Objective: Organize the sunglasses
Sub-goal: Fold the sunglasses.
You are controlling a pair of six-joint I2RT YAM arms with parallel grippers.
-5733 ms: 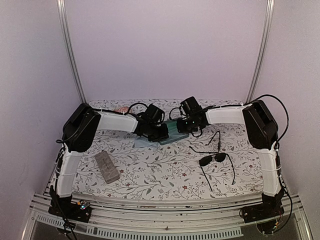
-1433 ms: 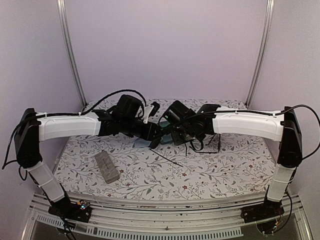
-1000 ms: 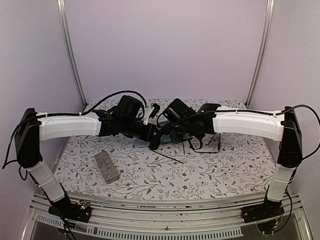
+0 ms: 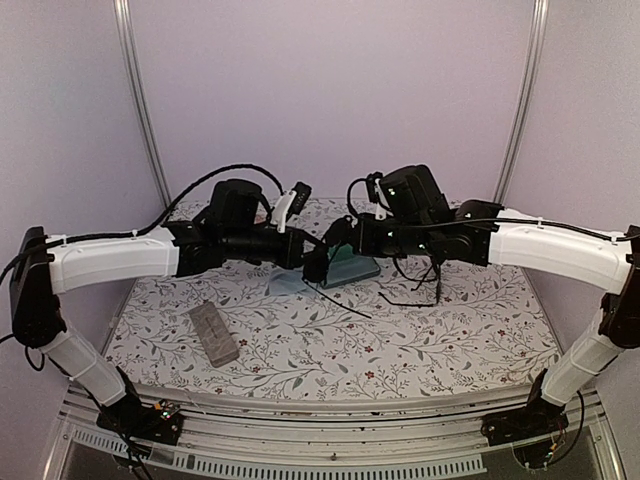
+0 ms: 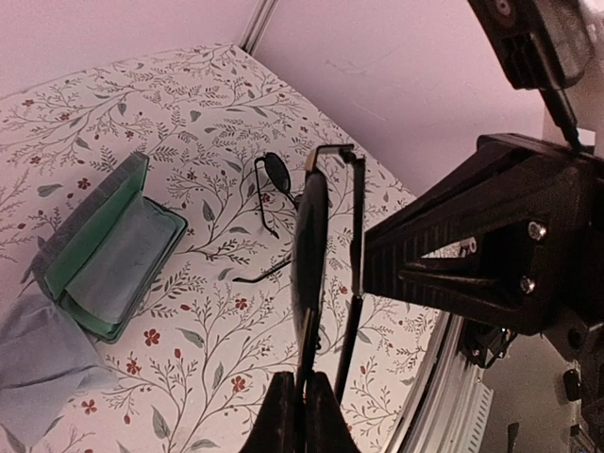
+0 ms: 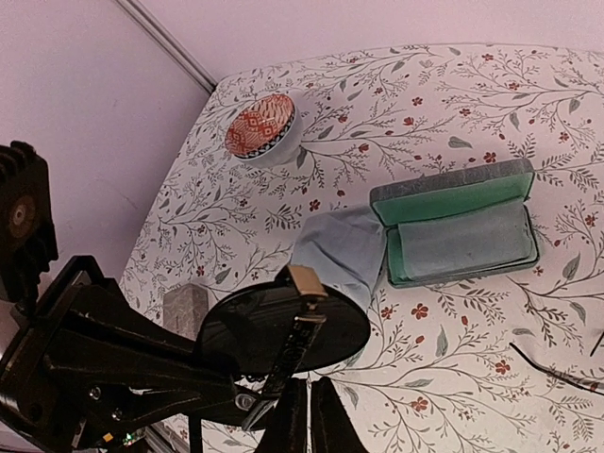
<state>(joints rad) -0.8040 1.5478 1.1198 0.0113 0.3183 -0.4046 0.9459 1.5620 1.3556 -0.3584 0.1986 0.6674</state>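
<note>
**Top view.** Both claws meet in mid-air above the table [image 4: 300, 350]. The left claw [image 4: 313, 264] is clenched on the aviators [image 4: 340, 303], and one loose temple trails down from its tips toward the arm bases. The right claw [image 4: 338, 238] is shut, almost tip to tip with the left. The open case [image 4: 352, 270] lies below and just beyond both. The step in hand looks like folding the temples before casing. To do it well, hold the left pinch firm and let the right claw push the loose temple close to its hinge. Sweep the temple flat without pressing the lens or twisting the thin wire.

**Left wrist view.** The aviators [image 5: 310, 236] rise straight out of the pinched fingers [image 5: 283, 415], lens edge-on. A folded temple runs alongside the lens, and the right claw's tip touches it from the side. The second pair [image 5: 274, 172] lies on the table past the aviators' far end, well apart from either claw.

**Right wrist view.** The fingers [image 6: 326, 420] are pressed together, with the dark lens just ahead of them. The folded temple crosses the lens and passes just beside the tips, but you cannot tell whether the wire is nipped between them. The cloth [image 6: 340, 247] lies ahead, with the case to its right.
</note>
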